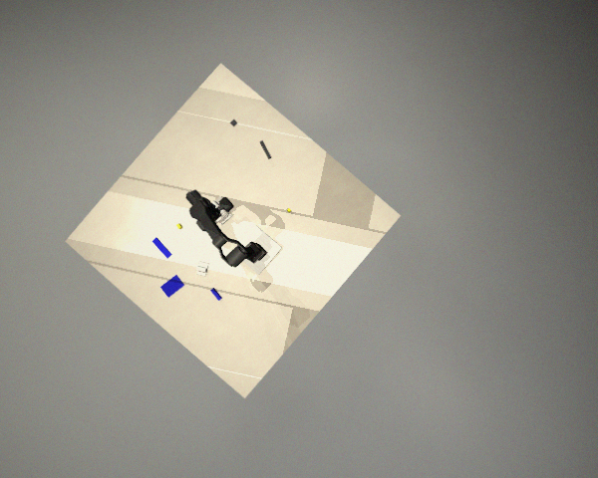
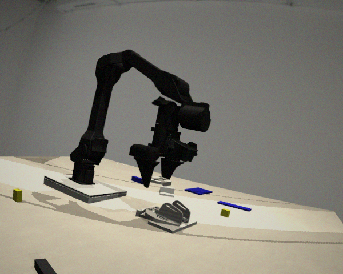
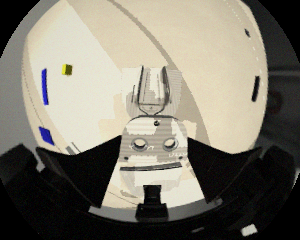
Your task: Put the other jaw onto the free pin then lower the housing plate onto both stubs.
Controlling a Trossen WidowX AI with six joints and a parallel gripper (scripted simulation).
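Note:
My gripper [image 2: 156, 181] [image 3: 153, 139] is shut on the pale housing plate [image 2: 166, 182] [image 3: 154, 131], which has two large holes and sits across between the fingertips in the wrist view. The exterior view shows it held above the table. The grey jaw assembly stands lower on its base plate [image 2: 172, 229], towards that camera. Its two jaws [image 2: 169, 214] [image 2: 186, 210] stand upright side by side; their thin edges show at the top middle of the wrist view. The plate and lighting hide the pins, stubs and gear teeth, so meshing cannot be told.
A small pale block [image 1: 202, 268] [image 2: 167, 191] stands beyond the assembly. A blue slab [image 1: 171, 286] [image 2: 198, 190], two blue bars [image 1: 161, 247] [image 1: 215, 294] and two yellow blocks [image 2: 17, 194] [image 2: 225, 212] lie around. The arm's base plate [image 2: 106, 191] is at left. A black bar [image 1: 265, 149] lies apart.

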